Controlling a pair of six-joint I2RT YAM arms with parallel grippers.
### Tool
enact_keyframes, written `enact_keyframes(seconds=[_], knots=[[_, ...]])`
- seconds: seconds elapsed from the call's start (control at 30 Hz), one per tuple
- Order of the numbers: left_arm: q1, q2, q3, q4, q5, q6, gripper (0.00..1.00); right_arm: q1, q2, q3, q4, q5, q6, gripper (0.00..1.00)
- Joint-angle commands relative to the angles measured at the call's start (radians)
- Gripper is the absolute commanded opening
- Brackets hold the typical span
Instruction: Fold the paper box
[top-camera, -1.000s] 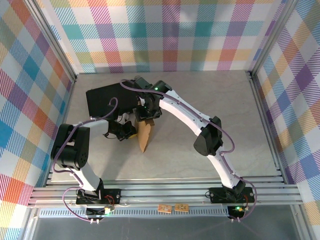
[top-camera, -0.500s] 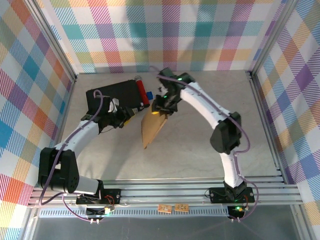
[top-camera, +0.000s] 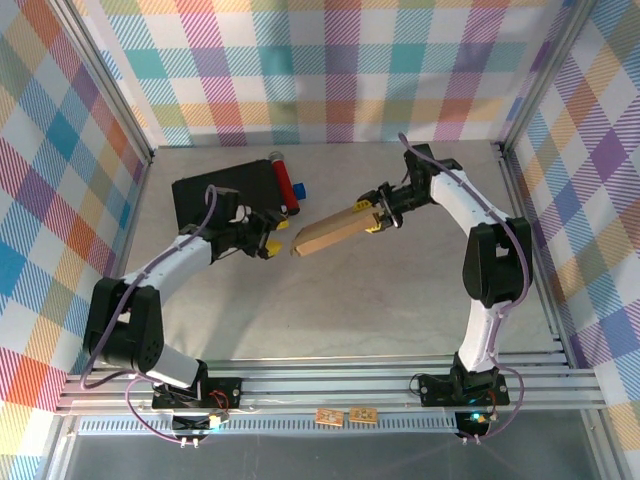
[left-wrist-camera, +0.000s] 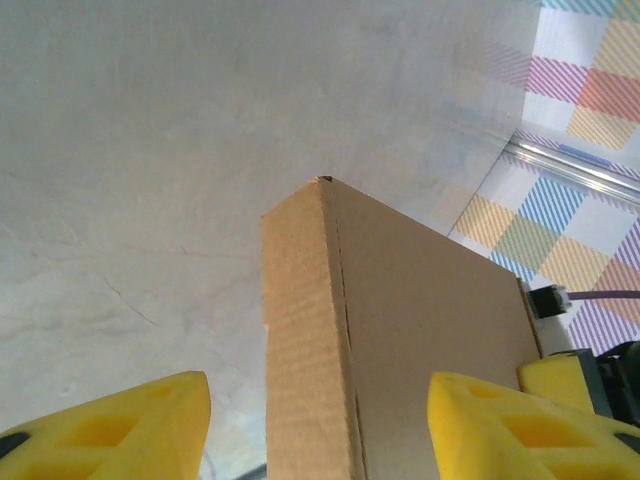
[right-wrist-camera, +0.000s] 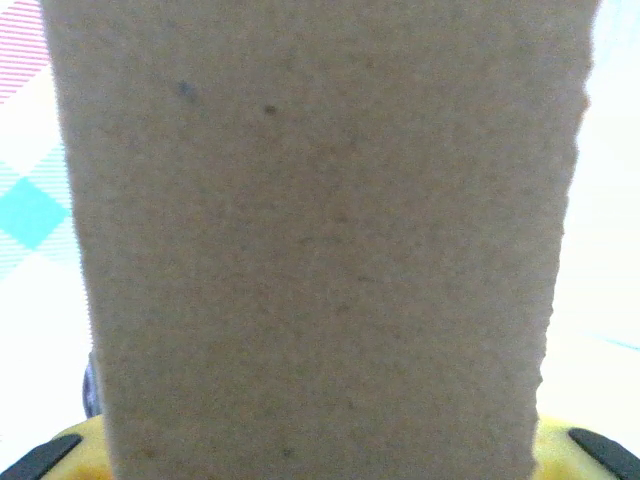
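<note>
Right hand (top-camera: 377, 216) is clamping the paper box (top-camera: 333, 232) by its right end, over the middle of the tabletop (top-camera: 400, 300). Left hand (top-camera: 276, 241) is gaping open, yellow fingers (left-wrist-camera: 110, 425) just short of the other end.

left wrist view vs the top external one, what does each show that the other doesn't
The left wrist view adds close detail: the box with its folded corner edge, sitting just beyond the wide-open yellow fingers of the left end effector. The top external view adds layout: the right end effector holding the box's other end, and a black case and red cylinder behind. Both share the box, the table and the checked wall.
</note>
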Motion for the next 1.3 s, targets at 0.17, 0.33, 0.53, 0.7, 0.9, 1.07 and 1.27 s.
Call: enact_keyframes(seconds=[0.17, 0.33, 0.53, 0.7, 0.9, 1.07, 1.27], knots=[[-0.045, 0.076, -0.059, 0.175, 0.051, -0.378, 0.60, -0.032, -0.011, -0.096, 0.093, -0.150, 0.122, 0.38], [-0.090, 0.103, -0.080, 0.297, 0.042, -0.547, 0.61, -0.032, -0.004, -0.170, 0.184, -0.155, 0.188, 0.38], [-0.131, 0.118, -0.170, 0.455, 0.003, -0.725, 0.61, -0.034, 0.030, -0.205, 0.256, -0.158, 0.234, 0.38], [-0.143, 0.156, -0.197, 0.585, -0.019, -0.829, 0.58, -0.034, 0.052, -0.227, 0.277, -0.156, 0.244, 0.37], [-0.148, 0.173, -0.184, 0.576, -0.047, -0.863, 0.39, -0.034, 0.058, -0.245, 0.254, -0.137, 0.219, 0.44], [-0.145, 0.129, -0.188, 0.441, -0.035, -0.865, 0.27, -0.051, 0.035, -0.203, 0.140, -0.042, 0.096, 0.69], [-0.083, 0.033, -0.141, -0.008, 0.019, -0.707, 0.24, -0.108, -0.104, -0.121, 0.028, 0.154, -0.097, 0.79]])
